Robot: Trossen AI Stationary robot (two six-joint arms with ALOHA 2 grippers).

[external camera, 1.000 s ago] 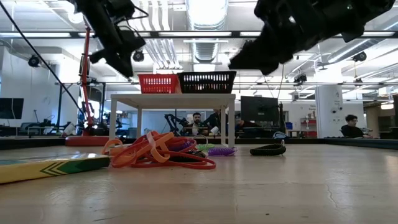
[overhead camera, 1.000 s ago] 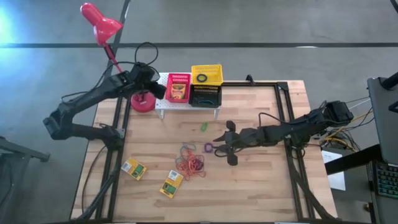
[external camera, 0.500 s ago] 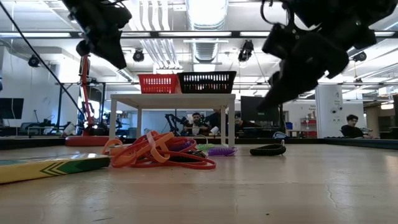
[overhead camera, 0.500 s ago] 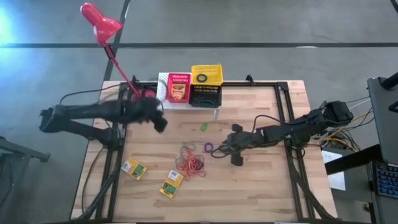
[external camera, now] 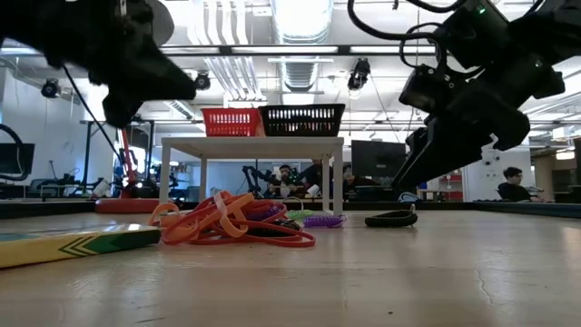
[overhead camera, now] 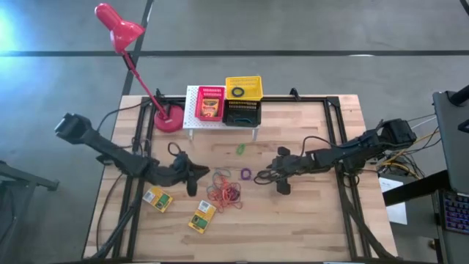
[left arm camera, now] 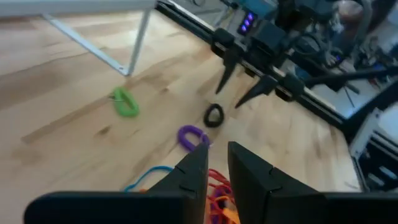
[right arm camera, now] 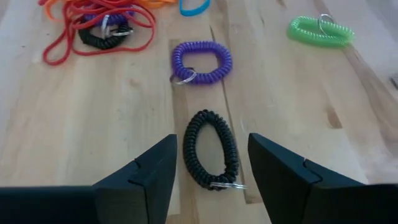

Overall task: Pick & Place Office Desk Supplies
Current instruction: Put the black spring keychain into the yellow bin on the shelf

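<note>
A black coil ring (right arm camera: 210,155) lies flat on the table. My right gripper (right arm camera: 211,142) is open and hangs just above it (overhead camera: 265,174), one finger on either side, touching nothing. A purple coil ring (right arm camera: 200,62) and a green one (right arm camera: 320,30) lie beyond it. My left gripper (left arm camera: 216,163) is all but shut, with nothing between its fingers. It hovers at the left of the rubber band pile (overhead camera: 223,192), apart from it. Two yellow-and-green boxes (overhead camera: 157,198) (overhead camera: 202,216) lie flat near the front.
At the far edge a white rack (overhead camera: 192,121) carries a red basket (overhead camera: 210,103), a yellow basket (overhead camera: 243,88) and a black basket (overhead camera: 242,114). A red desk lamp (overhead camera: 117,26) stands at the far left. Bare wood lies along the near right.
My left gripper has swung from the red basket on the rack toward the table's near edge and down, and now hangs beside the rubber band pile. My right gripper has sunk a little toward the black coil ring.
</note>
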